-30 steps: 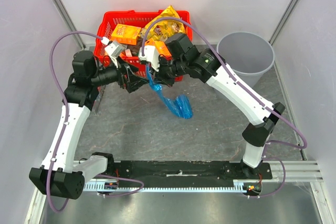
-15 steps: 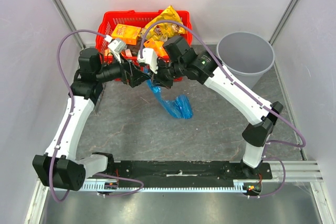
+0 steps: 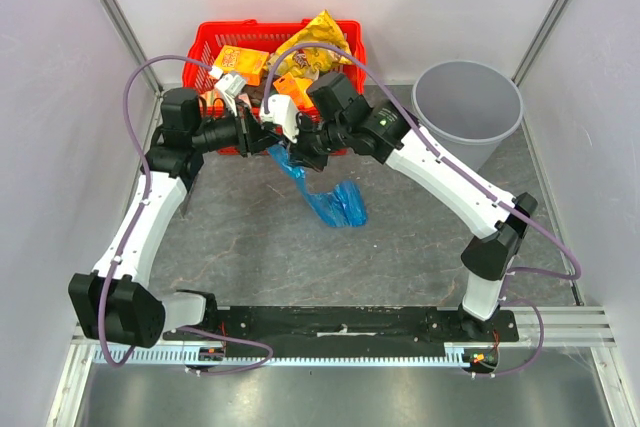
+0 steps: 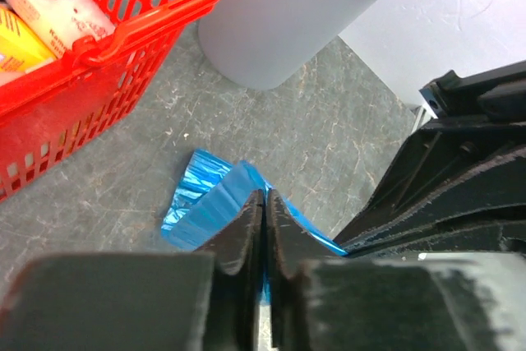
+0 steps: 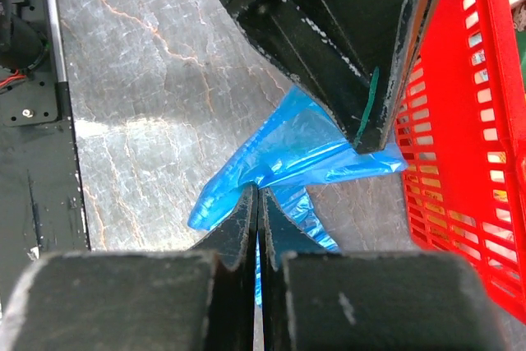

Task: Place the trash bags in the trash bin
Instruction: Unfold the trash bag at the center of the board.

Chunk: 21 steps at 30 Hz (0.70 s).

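A bright-blue trash bag [image 3: 334, 203] hangs in front of the red basket, its lower end bunched on the table. Both grippers meet at its upper end. My left gripper [image 3: 273, 141] is shut on the blue film; in the left wrist view its jaws [image 4: 265, 203] pinch a fold of the trash bag [image 4: 207, 203]. My right gripper [image 3: 293, 152] is also shut on the film, and the right wrist view shows the jaws [image 5: 258, 196] closed on the trash bag [image 5: 300, 147]. The light-grey trash bin [image 3: 468, 107] stands at the back right, also seen upright in the left wrist view [image 4: 279, 22].
A red mesh basket [image 3: 205, 50] with snack packets and boxes stands at the back, just behind both grippers. It fills the right wrist view's right edge [image 5: 468, 121]. Grey walls close in on the left, back and right.
My left arm has swung right toward the bag and its gripper has gone from open to shut on the blue film. The right gripper has kept its hold and shifted slightly left.
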{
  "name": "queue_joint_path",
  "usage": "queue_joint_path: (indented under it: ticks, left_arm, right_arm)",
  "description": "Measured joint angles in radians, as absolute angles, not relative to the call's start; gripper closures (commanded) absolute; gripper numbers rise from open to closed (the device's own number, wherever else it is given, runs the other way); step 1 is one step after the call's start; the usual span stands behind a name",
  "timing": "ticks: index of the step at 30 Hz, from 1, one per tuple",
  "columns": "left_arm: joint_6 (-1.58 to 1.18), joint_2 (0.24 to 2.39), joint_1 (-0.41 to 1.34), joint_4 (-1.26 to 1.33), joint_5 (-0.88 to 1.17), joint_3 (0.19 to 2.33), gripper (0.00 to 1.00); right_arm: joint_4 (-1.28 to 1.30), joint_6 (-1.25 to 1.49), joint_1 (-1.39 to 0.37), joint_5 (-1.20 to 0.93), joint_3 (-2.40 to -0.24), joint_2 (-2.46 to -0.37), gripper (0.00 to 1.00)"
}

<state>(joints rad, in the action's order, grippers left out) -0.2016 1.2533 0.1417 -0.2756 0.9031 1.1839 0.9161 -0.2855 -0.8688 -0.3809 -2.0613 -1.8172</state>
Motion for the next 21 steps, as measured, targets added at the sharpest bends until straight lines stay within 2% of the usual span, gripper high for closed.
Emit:
queue_joint_path:
  ticks: [3, 6, 11, 15, 21]
  left_arm:
    - [-0.205, 1.253, 0.142, -0.266, 0.916, 1.183, 0.98]
    - [-0.203, 1.25, 0.142, -0.268, 0.917, 1.182, 0.98]
    - [-0.162, 1.225, 0.142, -0.317, 0.894, 1.182, 0.98]
    - [-0.12, 1.209, 0.142, -0.367, 0.879, 1.196, 0.98]
    - [-0.078, 1.209, 0.142, -0.442, 0.868, 1.285, 0.98]
  right_arm:
    - [0.912, -0.275, -0.869, -0.356, -2.052, -1.817, 0.7]
    - [0.903, -0.273, -0.869, -0.315, -2.033, -1.814, 0.59]
    - [0.886, -0.28, -0.868, -0.237, -1.931, -1.766, 0.56]
    - [0.878, -0.281, -0.86, -0.199, -1.847, -1.699, 0.45]
    - [0.836, -0.292, -0.815, -0.15, -1.746, -1.603, 0.39]
